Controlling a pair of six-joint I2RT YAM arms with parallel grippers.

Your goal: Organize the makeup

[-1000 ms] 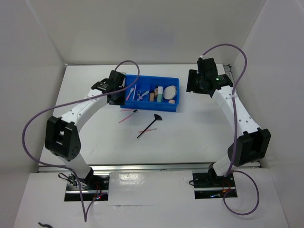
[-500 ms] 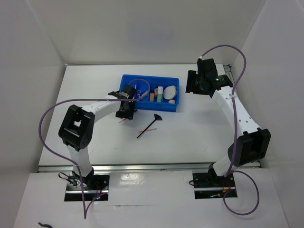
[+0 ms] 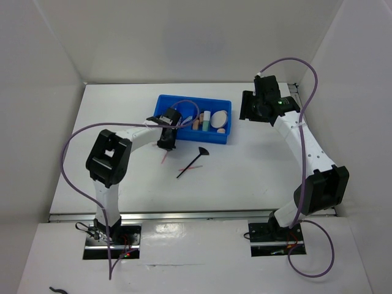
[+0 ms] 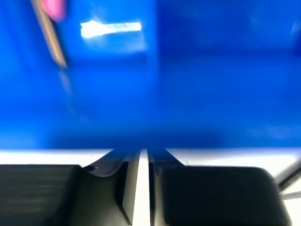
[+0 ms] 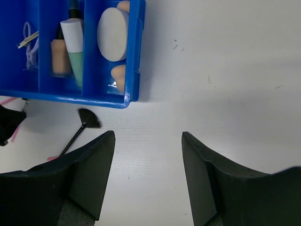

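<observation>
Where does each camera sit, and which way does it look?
Top: above and behind the robot, looking down on table and blue tray; left arm and right arm show.
Left wrist: on the left arm, close to the tray, blurred; left fingers at bottom.
Right wrist: on the right arm, looking down at tray end and black brush; right fingers wide apart.
Shared: tray and brush, top and right wrist.
</observation>
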